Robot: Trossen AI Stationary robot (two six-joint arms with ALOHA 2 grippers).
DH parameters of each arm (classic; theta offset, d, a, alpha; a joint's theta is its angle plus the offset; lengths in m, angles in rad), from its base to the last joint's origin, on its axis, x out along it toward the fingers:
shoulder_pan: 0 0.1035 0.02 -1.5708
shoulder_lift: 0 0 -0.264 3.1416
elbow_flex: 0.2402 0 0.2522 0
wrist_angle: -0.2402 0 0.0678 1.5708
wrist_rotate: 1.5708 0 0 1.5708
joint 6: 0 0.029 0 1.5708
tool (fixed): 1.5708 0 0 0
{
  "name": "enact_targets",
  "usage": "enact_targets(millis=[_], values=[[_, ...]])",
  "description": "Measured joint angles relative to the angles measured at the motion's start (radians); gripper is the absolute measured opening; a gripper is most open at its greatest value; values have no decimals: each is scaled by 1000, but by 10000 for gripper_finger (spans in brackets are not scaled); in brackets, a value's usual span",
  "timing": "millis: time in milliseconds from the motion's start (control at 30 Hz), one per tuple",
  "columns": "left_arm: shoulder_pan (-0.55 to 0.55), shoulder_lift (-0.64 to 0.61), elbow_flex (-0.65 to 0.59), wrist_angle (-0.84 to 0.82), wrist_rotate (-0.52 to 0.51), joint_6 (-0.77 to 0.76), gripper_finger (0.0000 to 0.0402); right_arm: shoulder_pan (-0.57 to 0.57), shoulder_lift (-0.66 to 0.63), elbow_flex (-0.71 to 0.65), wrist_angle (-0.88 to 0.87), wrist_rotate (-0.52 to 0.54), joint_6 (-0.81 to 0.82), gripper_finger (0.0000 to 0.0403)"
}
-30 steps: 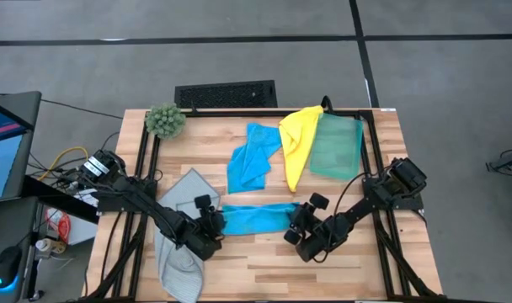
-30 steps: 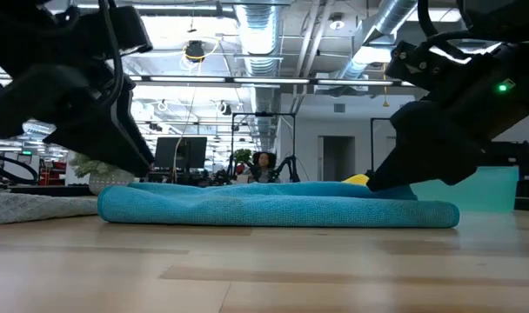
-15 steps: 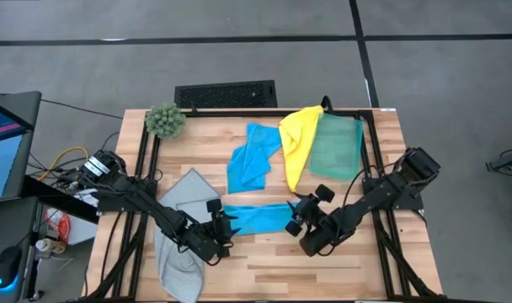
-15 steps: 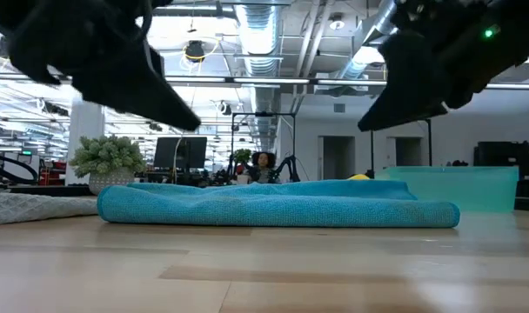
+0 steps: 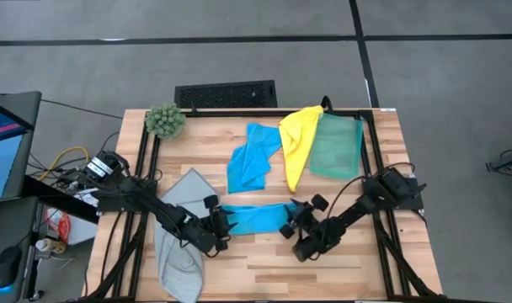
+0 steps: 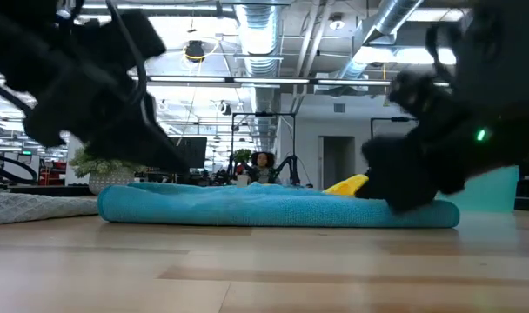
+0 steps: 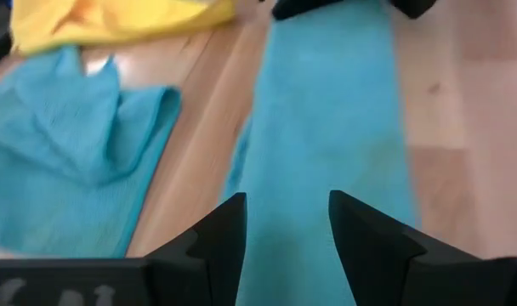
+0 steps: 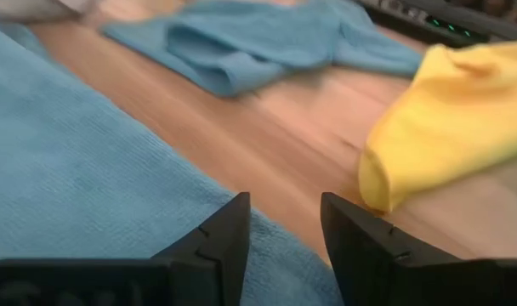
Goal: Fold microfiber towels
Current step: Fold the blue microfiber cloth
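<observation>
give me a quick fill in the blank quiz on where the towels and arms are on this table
1. The folded blue towel lies between the left pincer and the ______ pincer.
2. The yellow towel partly overlaps the ______ green bin.
3. The pale grey towel lies under the ______ arm.
4. The fuzzy green plant stands at the table's far ______ corner in the high view.

Missing words: right; teal; left; left

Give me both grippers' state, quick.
Left gripper: open, over one end of the folded blue towel.
Right gripper: open, over its other end.
</observation>
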Motion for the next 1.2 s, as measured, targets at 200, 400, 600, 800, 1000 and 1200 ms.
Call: enact_targets(millis=[200, 400, 600, 800, 1000, 1200], values=[[24, 0, -75, 16, 3, -64, 162, -7, 30, 1, 5, -20, 36, 164], [61, 0, -146, 104, 23, -71, 162, -8, 30, 2, 5, -37, 36, 163], [95, -2, -187, 129, 44, -87, 162, -8, 24, 2, 5, -47, 36, 163], [97, -30, -177, 107, 49, -11, 162, -5, 24, 2, -4, -48, 76, 163], [97, -158, -112, 61, 47, 106, 162, 12, -43, -1, -86, 1, 110, 163], [67, -203, -99, 115, 38, 18, 161, 25, -98, 0, -99, 76, 111, 163]])
